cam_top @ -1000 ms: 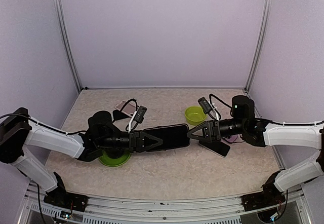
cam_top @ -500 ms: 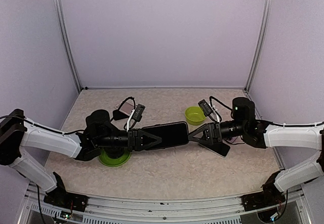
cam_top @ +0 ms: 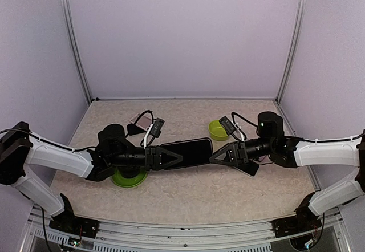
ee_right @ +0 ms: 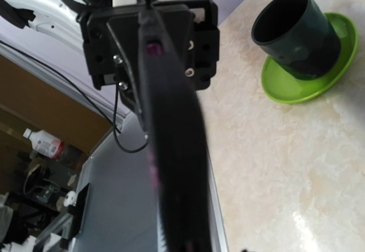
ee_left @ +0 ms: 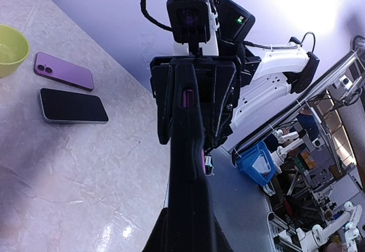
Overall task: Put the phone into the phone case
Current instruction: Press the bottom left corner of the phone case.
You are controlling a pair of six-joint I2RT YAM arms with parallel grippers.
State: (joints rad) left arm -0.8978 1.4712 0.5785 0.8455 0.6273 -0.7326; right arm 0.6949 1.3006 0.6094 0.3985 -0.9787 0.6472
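Observation:
My left gripper (cam_top: 166,158) is shut on the near end of a black phone case (cam_top: 187,152) and holds it flat above the table. In the left wrist view the case (ee_left: 188,166) is edge-on, with purple showing through a hole and along its side. My right gripper (cam_top: 215,156) is at the case's other end. Its jaws stand apart on either side of that end. In the right wrist view the case (ee_right: 171,149) fills the middle, blurred. A purple phone (ee_left: 64,70) and a black phone (ee_left: 73,105) lie on the table.
A yellow-green bowl (cam_top: 217,129) stands behind the right gripper. A dark cup (ee_right: 293,29) stands on a green saucer (cam_top: 128,178) under the left arm. Small flat items (cam_top: 140,118) lie at the back left. Walls enclose the table on three sides.
The right gripper has moved slightly toward the camera, still at the case's right end. The left gripper and case have stayed nearly in place.

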